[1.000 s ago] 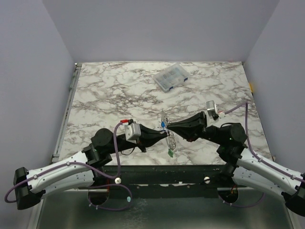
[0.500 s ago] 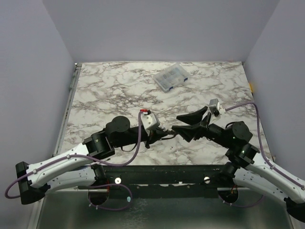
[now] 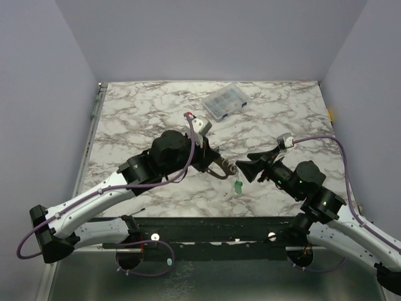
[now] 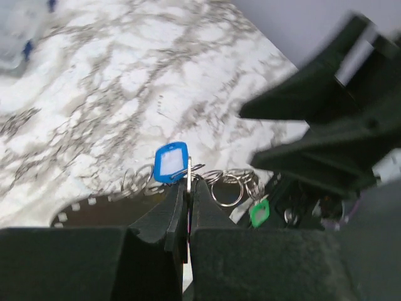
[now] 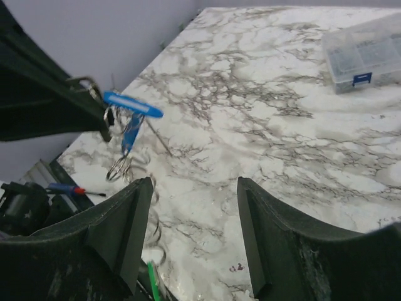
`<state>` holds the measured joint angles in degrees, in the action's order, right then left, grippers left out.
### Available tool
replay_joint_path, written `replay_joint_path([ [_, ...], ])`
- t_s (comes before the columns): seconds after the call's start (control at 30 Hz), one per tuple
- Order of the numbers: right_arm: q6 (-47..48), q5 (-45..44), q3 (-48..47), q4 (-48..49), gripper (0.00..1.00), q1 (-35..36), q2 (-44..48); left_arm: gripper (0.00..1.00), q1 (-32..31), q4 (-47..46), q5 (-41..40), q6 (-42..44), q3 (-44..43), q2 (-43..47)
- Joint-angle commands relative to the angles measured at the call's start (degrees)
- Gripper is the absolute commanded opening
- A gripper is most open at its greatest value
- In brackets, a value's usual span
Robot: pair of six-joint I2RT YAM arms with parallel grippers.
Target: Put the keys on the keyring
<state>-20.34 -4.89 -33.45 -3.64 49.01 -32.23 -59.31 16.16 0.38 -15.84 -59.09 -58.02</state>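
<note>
My left gripper is shut on the thin silvery keyring, holding it above the marble table. A blue key hangs on the ring right at the jaws. Small linked rings trail off to the right and end in a green key. In the right wrist view two blue keys dangle beside the left gripper. My right gripper stands open just right of the keyring, holding nothing. The green key hangs beside its left finger.
A clear plastic compartment box lies at the back of the marble table. A small screwdriver lies at the table's near edge. Purple walls close in the sides and the back.
My right gripper opened, let go and drew back to the right. My left arm swung towards the back, carrying the keyring with its keys.
</note>
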Motion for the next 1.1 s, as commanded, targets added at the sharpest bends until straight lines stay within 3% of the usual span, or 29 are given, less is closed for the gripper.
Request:
replay_joint_path([
  [0.0, -1.93, -8.44, 1.24, -1.66, 0.65, -0.15, 1.2, 0.0, 9.6, 7.04, -0.78, -18.85, -4.18, -6.7],
  [0.2, -4.03, -12.71, 1.48, -2.98, 0.65, -0.15, 1.5, 0.0, 14.39, 6.46, -2.61, -19.58, -2.2, -12.37],
  [0.7, -4.99, -16.24, 4.32, -5.15, 0.66, -0.15, 6.06, 0.0, 21.63, 0.74, -5.28, -21.36, -7.34, -27.77],
  [0.87, -4.2, -16.06, 3.65, -5.9, 0.66, -0.15, 6.03, 0.0, 24.38, -2.02, -6.25, -22.49, -14.12, -35.82],
  [1.07, -3.89, -16.11, 2.43, -7.88, 0.66, -0.15, 6.59, 0.0, 25.78, -5.7, 0.2, -25.91, -22.47, -41.62],
])
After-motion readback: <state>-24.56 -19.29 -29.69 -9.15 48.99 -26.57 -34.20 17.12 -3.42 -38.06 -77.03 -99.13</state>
